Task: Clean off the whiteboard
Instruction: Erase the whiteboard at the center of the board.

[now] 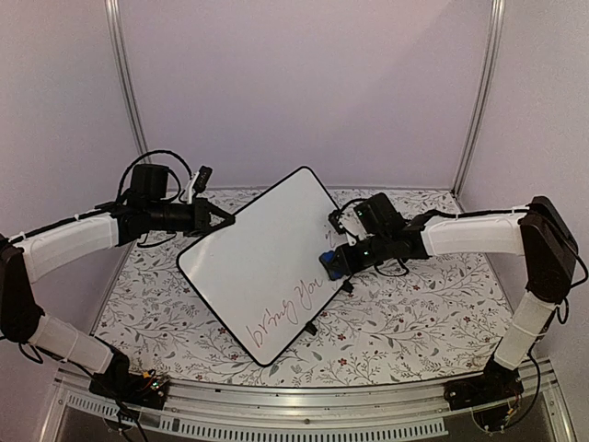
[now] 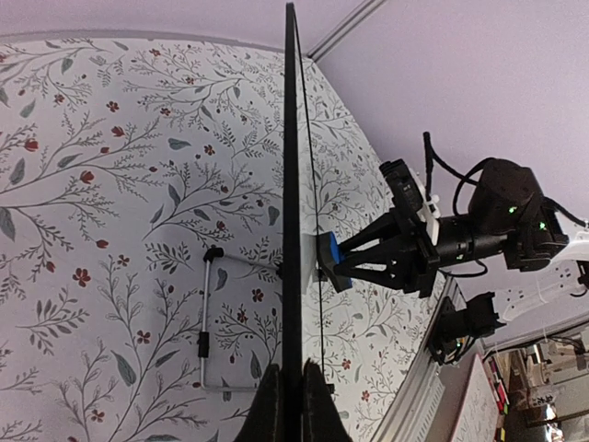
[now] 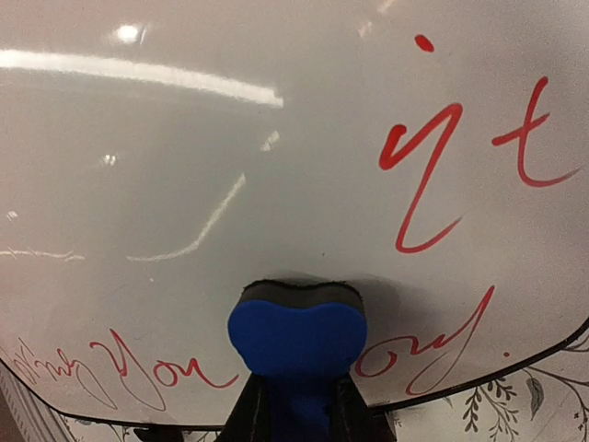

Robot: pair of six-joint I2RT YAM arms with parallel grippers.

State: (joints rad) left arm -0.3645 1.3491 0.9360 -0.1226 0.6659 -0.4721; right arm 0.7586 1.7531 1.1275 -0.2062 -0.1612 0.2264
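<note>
Right up close, squeezed a blue eraser (image 3: 294, 336) tight between the jaws of the right gripper (image 3: 294, 419). Pushed the dark felt face of that eraser flat onto the whiteboard (image 1: 253, 267), near its right edge, just beside the red writing (image 3: 433, 175). Over on the other side, clamped the left gripper (image 2: 293, 391) on the thin black rim (image 2: 292, 184), one finger on the front and one on the back. Held the board up at a tilt in the middle, between the two arms, above the flowery table cover (image 1: 414, 318). Could not tell for sure if the small black foot (image 1: 311, 328) touched the cover. Showed plenty of red words along the lower edge, so looked far from clean. Looked stiff and flat, and likely light enough for one gripper. Looked shiny and smooth too, so probably slippery. Best to grab at the rim, never on the white face, and to pinch hard. Might swing or slip away under a strong push from the eraser, being held at one edge only. Called for soft, steady rubs, with the left side holding firm. Might also leave smears with a weak rub.
</note>
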